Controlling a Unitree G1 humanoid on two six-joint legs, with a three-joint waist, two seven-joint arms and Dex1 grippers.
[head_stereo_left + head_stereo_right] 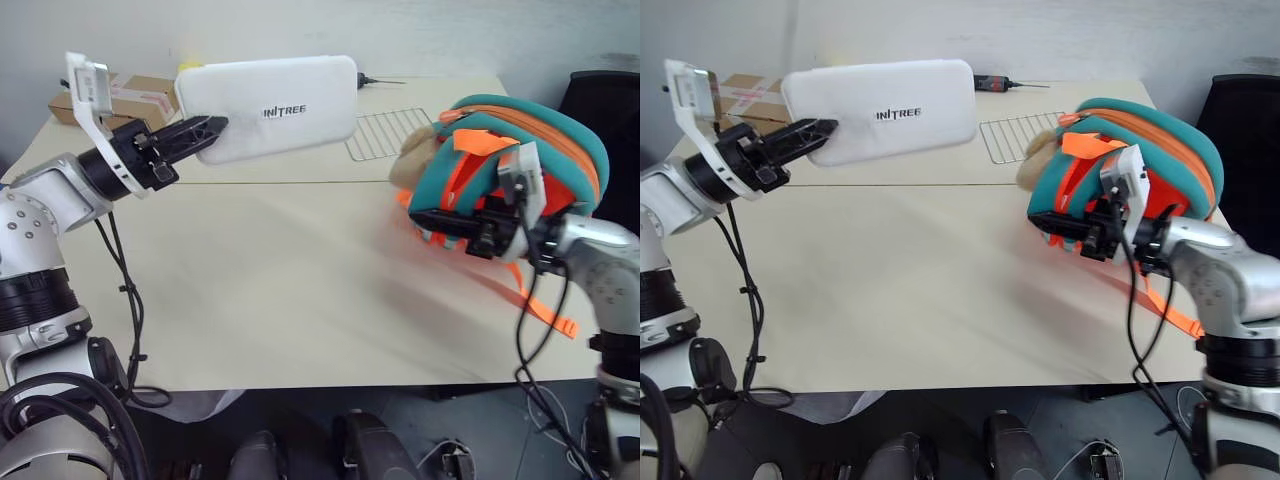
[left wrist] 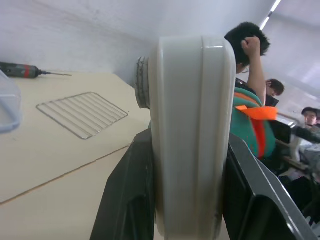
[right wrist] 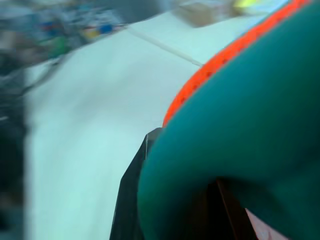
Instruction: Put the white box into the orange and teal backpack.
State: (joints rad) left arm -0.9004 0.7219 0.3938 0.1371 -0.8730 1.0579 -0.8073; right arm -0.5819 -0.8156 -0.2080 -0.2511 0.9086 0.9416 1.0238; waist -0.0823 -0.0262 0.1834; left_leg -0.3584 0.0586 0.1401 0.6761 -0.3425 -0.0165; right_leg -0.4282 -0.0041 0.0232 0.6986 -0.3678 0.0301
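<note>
A cream table point(image 1: 280, 290) filled the room's foreground, and nearest on it the right gripper point(image 1: 1072, 232) had clamped, seemingly on the teal rim, the orange and teal backpack point(image 1: 545, 150). Farther back over the table, the left gripper point(image 1: 205, 130) pinched the white box point(image 1: 270, 108) aloft, well apart from the backpack. This looked like the carry step; next the box must swing across into the backpack's mouth.

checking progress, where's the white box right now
In the head views, the white box is held above the table's left side by the left end effector, apart from the backpack.

wire rack point(image 1: 385, 133), screwdriver point(image 1: 992, 82), cardboard box point(image 1: 140, 95) on table point(image 1: 300, 290).
</note>
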